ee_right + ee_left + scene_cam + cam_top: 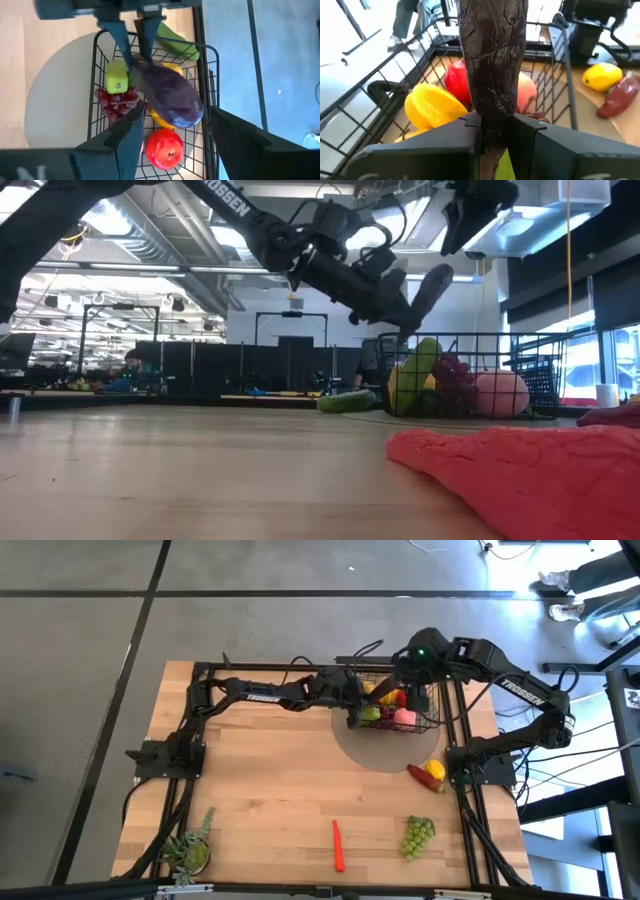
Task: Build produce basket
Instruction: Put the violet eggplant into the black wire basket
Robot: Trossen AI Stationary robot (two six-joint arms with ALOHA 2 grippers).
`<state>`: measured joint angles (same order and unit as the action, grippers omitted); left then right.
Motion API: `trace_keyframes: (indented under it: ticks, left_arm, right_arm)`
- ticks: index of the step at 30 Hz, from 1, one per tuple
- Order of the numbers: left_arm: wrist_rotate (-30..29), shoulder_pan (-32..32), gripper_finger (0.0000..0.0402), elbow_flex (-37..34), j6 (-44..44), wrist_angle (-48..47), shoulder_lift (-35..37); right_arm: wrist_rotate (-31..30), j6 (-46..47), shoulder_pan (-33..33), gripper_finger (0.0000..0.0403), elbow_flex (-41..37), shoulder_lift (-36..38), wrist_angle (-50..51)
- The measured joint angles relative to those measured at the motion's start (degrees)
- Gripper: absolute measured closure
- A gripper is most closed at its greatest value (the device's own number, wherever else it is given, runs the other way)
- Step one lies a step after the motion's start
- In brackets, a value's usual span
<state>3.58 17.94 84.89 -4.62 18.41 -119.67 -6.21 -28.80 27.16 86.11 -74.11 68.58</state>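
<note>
The black wire basket stands at the back of the table, a little right of centre, on a round grey mat. It holds a yellow pepper, a red fruit, a pink peach, dark grapes and a green fruit. My left gripper reaches in from the table's left and is shut on the purple eggplant, above the basket. My right gripper hangs open and empty higher up over the basket; it also shows in the high view. My left gripper pinches the eggplant's narrow stem end between its two fingers. The fingers come from the table's left, slanting down, and lie along the eggplant. The eggplant sticks out ahead of them, lifted clear above the produce in the basket.
A cucumber lies by the basket's left side. A red pepper and a lemon lie right of the mat. A carrot and green grapes lie near the front edge. A potted plant stands at the front left.
</note>
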Motion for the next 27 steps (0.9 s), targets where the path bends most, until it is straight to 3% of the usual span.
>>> trace_keyframes:
  ticks: [13, 27]
  left_arm:
    - [-3.62, -1.91, 0.0364, 8.18, -10.86, -10.51, 0.85]
    - [-4.11, -2.37, 0.0364, 8.16, -11.04, -10.88, 0.89]
  right_arm:
    - [4.39, -0.30, 2.79, 0.0182, 0.09, 0.00, 4.37]
    - [4.84, -0.24, 2.79, 0.0196, 0.09, -0.04, 4.02]
